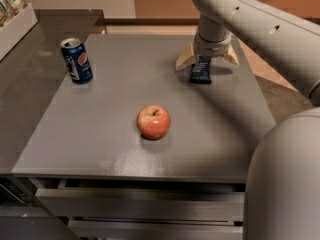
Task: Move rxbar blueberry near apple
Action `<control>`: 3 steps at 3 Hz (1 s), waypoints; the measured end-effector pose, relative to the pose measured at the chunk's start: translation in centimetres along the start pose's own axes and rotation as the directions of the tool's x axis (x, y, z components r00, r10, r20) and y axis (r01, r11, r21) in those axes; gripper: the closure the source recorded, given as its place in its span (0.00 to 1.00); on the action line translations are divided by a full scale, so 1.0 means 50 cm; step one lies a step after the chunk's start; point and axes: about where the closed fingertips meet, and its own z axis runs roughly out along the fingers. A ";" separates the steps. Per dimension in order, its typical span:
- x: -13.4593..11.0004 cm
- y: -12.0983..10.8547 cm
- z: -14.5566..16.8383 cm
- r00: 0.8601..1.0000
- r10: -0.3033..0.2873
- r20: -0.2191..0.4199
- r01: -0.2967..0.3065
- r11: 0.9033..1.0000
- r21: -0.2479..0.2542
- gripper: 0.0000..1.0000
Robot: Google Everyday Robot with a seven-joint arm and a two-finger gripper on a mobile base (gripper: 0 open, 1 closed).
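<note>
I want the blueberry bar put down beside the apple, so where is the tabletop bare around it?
The tabletop is bare all round the apple: the wide stretch left toward the Pepsi can, the front strip to the near edge, and the right side. Crowded only at the far right, where the gripper hangs open over the rxbar blueberry.

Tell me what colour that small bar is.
Dark navy with pale print. Camera view: the rxbar blueberry sits under the open gripper.
</note>
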 end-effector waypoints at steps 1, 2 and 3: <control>0.000 0.001 0.016 1.000 0.016 -0.016 -0.016 1.000 -0.007 0.15; -0.004 0.005 0.023 1.000 0.012 -0.021 -0.012 1.000 -0.021 0.39; -0.007 0.008 0.022 1.000 0.006 -0.021 -0.006 1.000 -0.030 0.62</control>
